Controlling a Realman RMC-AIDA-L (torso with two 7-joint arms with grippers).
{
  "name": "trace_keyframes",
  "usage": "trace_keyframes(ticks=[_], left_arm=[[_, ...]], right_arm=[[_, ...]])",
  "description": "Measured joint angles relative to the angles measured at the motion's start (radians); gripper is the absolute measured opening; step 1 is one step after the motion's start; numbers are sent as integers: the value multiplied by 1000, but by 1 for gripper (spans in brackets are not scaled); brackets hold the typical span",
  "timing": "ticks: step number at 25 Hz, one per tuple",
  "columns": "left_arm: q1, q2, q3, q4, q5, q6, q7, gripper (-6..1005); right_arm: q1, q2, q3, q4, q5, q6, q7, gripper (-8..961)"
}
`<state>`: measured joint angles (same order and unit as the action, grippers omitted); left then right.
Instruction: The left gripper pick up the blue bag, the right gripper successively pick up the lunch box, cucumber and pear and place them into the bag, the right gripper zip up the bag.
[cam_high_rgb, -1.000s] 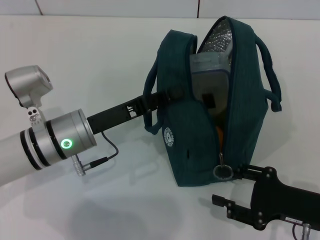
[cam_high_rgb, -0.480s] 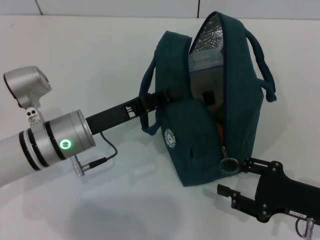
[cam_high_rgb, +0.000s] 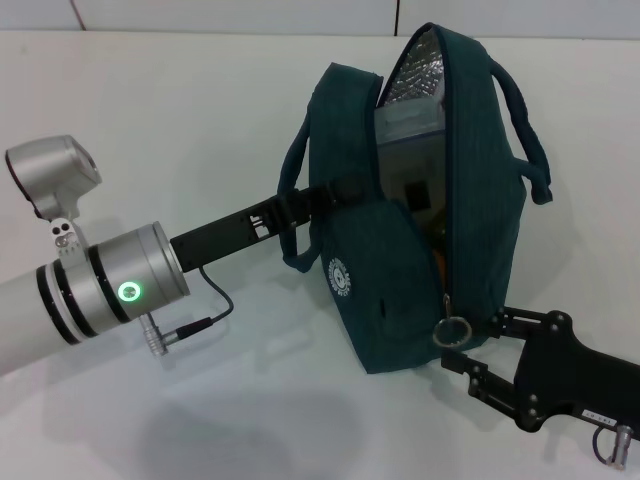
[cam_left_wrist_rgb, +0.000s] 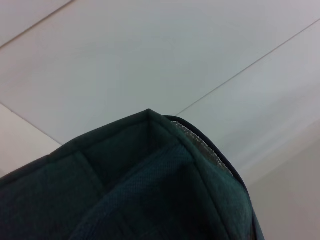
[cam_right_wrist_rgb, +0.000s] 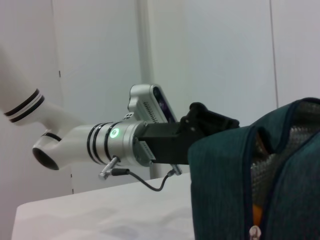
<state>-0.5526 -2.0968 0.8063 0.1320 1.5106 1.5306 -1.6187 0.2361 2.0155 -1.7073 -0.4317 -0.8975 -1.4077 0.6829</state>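
Observation:
The blue bag (cam_high_rgb: 400, 270) stands upright on the white table, its top gaping to show foil lining. My left gripper (cam_high_rgb: 342, 190) is shut on the bag's left side wall near the opening. Inside, the clear lunch box (cam_high_rgb: 408, 150) stands on edge, and an orange sliver of the pear (cam_high_rgb: 437, 264) shows lower down. The cucumber is hidden. My right gripper (cam_high_rgb: 478, 342) is open at the bag's lower front corner, with the ring zipper pull (cam_high_rgb: 453, 330) hanging just off its fingertips. The left wrist view shows the bag's top and the white wall behind it; the right wrist view shows the bag (cam_right_wrist_rgb: 225, 190) and pear (cam_right_wrist_rgb: 256, 212).
The left arm's silver wrist with its green light ring (cam_high_rgb: 125, 290) and a cable (cam_high_rgb: 215, 310) reach across the table's left half. The bag's far handle (cam_high_rgb: 525, 140) sticks out to the right. The table's back edge meets a wall (cam_high_rgb: 250, 15).
The bag has been pulled more upright and a little left. My right gripper has risen and closed in on the bag's lower corner, so the ring pull now hangs at its fingertips.

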Motion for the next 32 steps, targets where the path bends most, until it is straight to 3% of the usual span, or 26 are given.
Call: trace_keyframes(ticks=[14,32], left_arm=[[0,0,-1,0,0,2,-2,35],[1,0,-1,2,-9,-1,2,35]], right_arm=[[3,0,-2,2,8,0,-1,268],[13,1,-13,-4,0,0,-1,269]])
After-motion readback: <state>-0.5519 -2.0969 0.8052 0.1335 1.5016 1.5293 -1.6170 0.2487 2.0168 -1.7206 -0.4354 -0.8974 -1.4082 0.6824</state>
